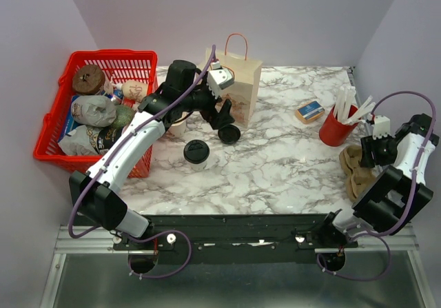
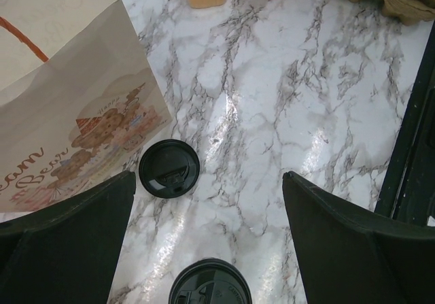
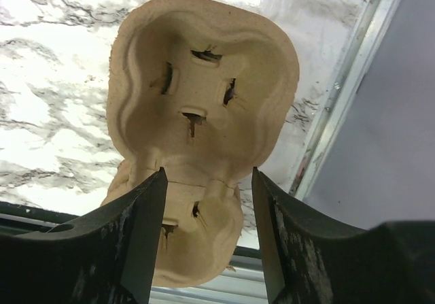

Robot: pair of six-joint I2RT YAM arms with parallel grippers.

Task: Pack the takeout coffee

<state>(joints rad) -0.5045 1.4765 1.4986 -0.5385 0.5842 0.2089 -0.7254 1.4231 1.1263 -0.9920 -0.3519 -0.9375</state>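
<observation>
The takeout coffee [image 1: 196, 151], a small whitish cup with a round black lid, stands on the marble table in front of the paper bag [image 1: 238, 87]. In the left wrist view its lid [image 2: 209, 285] shows at the bottom edge, below and between my fingers. My left gripper [image 1: 224, 118] [image 2: 207, 176] hangs open above the table beside the bag [image 2: 61, 93], holding nothing. A loose flat black lid [image 1: 229, 134] [image 2: 169, 168] lies by the bag's foot. My right gripper [image 1: 371, 149] [image 3: 209, 175] is open at the far right, its jaws above a cardboard cup carrier [image 3: 204, 93].
A red basket [image 1: 52, 125] full of wrapped food sits at the left. A red cup of white stirrers [image 1: 335, 129] and a small orange-and-blue packet [image 1: 310, 111] are at the back right. The carrier [image 1: 357, 171] lies near the table's right edge. A tan cup [image 1: 178, 127] is partly hidden behind the left arm.
</observation>
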